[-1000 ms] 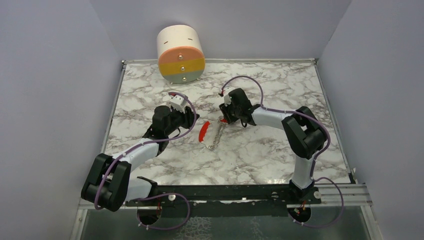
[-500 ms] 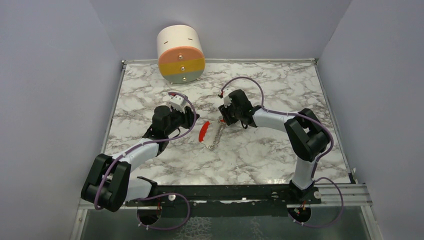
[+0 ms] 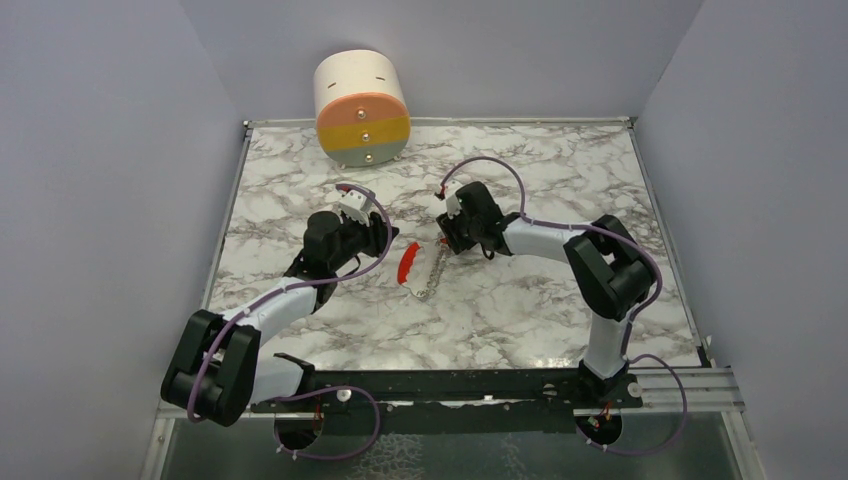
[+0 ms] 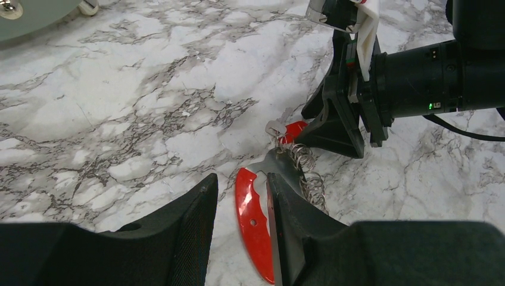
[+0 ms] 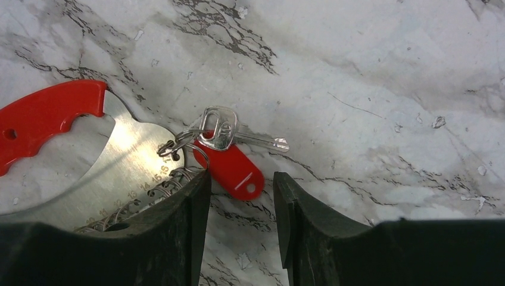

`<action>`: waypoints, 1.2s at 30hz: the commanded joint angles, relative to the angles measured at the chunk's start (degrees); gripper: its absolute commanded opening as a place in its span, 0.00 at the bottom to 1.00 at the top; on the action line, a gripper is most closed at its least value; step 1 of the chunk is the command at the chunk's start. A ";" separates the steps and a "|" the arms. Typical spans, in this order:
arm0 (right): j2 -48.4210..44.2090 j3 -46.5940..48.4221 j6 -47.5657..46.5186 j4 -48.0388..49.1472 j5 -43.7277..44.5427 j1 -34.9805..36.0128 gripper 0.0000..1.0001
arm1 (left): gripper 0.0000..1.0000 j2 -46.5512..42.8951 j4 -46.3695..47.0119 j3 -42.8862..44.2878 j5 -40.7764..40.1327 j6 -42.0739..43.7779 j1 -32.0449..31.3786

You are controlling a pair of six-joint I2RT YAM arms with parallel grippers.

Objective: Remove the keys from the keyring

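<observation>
A silver key (image 5: 223,131) and a red tag (image 5: 235,167) hang on a small keyring (image 5: 189,140) joined to a steel plate (image 5: 119,161) with a red handle (image 5: 41,116) and several wire loops (image 5: 170,183). They lie flat mid-table (image 3: 420,265). My right gripper (image 5: 241,177) is open, low over the table, with the tag's end just ahead of its jaws. My left gripper (image 4: 241,179) is open, its fingers above the table, to the left of the red handle (image 4: 253,220). In the left wrist view the right gripper (image 4: 333,128) stands right over the tag (image 4: 293,130).
A cream cylinder with orange, yellow and grey bands (image 3: 362,108) lies at the back left, on the marble top (image 3: 520,310). Grey walls close in both sides and the back. The two grippers are close together around the key bunch.
My right arm has shifted slightly to the left toward the key bunch. The left arm and the keys have not visibly moved.
</observation>
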 commanded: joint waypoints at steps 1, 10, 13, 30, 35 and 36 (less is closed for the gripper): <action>1.93 0.75 -0.55 0.27 -1.48 0.55 0.44 | 0.38 -1.49 0.88 -0.39 0.52 -0.20 0.06; 5.23 4.03 -2.07 -0.90 -0.94 1.34 0.45 | 0.38 -1.37 0.88 0.00 0.61 0.00 0.00; 6.61 5.50 -2.33 -1.51 -1.13 1.43 0.45 | 0.38 -1.17 0.88 0.22 0.56 0.11 0.03; 12.02 8.55 0.28 -5.11 7.11 1.41 0.01 | 0.38 -0.38 0.88 0.23 0.35 0.20 0.04; 6.26 6.04 0.67 -1.70 9.34 1.44 0.01 | 0.38 -0.37 0.94 0.33 0.09 -0.14 -0.01; 4.66 5.10 0.44 -0.93 9.47 1.51 0.01 | 0.38 -0.19 0.94 0.43 0.02 -0.22 0.00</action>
